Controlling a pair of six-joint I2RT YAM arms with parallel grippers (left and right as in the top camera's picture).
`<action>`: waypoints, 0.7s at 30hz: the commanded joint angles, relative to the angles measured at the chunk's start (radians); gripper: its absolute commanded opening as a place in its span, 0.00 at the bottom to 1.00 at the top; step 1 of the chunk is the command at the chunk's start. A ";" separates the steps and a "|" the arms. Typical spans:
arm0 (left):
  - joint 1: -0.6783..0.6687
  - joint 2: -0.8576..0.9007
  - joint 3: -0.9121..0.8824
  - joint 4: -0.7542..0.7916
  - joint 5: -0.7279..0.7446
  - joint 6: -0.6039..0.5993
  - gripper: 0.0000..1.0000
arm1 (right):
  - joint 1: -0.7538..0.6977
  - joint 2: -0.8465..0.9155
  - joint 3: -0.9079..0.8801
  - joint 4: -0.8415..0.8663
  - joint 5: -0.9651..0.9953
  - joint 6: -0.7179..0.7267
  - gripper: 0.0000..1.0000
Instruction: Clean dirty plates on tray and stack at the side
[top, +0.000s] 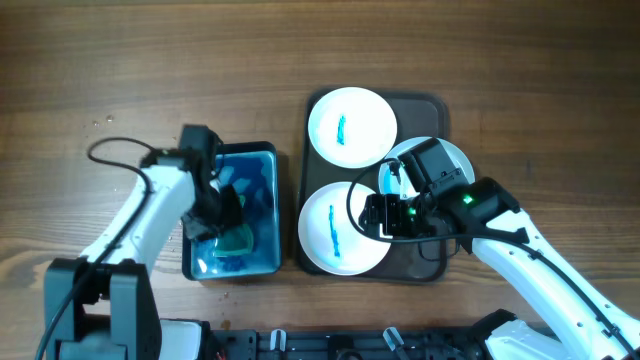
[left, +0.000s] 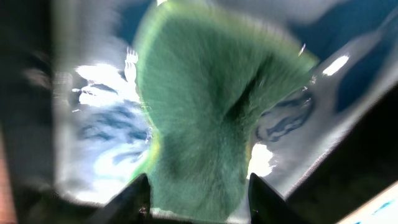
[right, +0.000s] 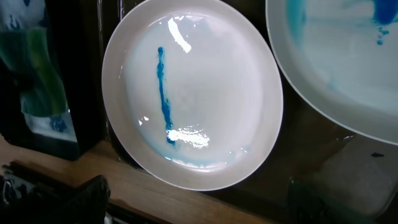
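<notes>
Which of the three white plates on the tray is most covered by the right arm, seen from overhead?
The white round plate on the right side of the dark tray, under the right arm. The other two show more fully, each blue-streaked.

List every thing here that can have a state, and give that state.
front plate: dirty, blue streak, on tray
back plate: dirty, blue streak, on tray
right plate: dirty, blue smear
tray: holds three plates
basin: holds the sponge
sponge: pinched between fingers
left gripper: shut on sponge
right gripper: open, over front plate
</notes>
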 joint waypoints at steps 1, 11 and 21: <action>-0.048 0.004 -0.134 0.125 0.079 0.012 0.25 | -0.003 0.008 -0.002 0.014 0.021 0.016 0.92; -0.030 0.004 -0.060 0.130 -0.008 -0.040 0.04 | -0.005 0.008 -0.002 0.008 0.031 0.047 0.91; -0.016 0.005 0.172 -0.069 -0.052 0.013 0.50 | -0.123 0.008 -0.002 -0.057 0.047 0.060 0.88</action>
